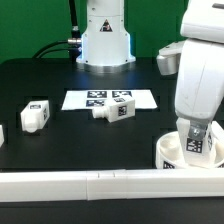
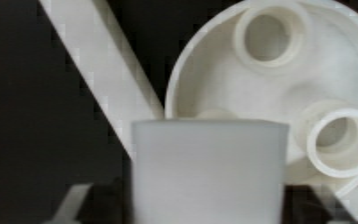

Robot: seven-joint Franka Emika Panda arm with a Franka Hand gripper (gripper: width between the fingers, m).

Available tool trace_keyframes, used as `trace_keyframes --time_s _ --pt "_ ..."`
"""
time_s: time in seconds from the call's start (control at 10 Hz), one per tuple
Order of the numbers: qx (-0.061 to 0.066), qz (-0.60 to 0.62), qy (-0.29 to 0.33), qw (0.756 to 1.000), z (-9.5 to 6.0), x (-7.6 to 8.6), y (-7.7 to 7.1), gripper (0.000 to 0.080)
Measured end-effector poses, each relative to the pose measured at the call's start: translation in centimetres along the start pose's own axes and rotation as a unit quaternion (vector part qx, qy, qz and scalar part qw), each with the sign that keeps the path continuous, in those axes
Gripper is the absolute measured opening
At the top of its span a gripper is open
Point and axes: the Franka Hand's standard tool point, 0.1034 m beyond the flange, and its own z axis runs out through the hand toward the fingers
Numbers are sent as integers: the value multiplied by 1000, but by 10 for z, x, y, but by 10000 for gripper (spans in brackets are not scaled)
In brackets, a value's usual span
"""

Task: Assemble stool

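The round white seat [image 1: 168,153] lies at the front on the exterior view's right, against the long white rail [image 1: 90,184]. My gripper [image 1: 197,133] is shut on a white stool leg [image 1: 197,147] with a tag and holds it upright just over the seat. In the wrist view the leg [image 2: 202,160] fills the space between my dark fingers [image 2: 82,203]; my gripper [image 2: 202,208] hangs above the seat [image 2: 211,85]. Two round sockets show, one [image 2: 268,35] farther off and one [image 2: 345,140] close beside the leg.
A loose leg [image 1: 34,115] lies on the black table at the exterior view's left. Another leg [image 1: 115,109] lies at the front edge of the marker board [image 1: 85,100]. A white part [image 1: 2,135] shows at the left edge. The rail also crosses the wrist view [image 2: 96,70].
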Motion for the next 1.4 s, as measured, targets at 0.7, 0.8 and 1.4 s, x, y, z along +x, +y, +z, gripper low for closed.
trace_keyframes --time_s 0.7,0.8,1.4 --pt "14 385 12 923 -1 -1 -1 344" --pt "15 413 11 911 -1 -1 -2 344" --pt "33 739 20 672 -1 8 -8 340"
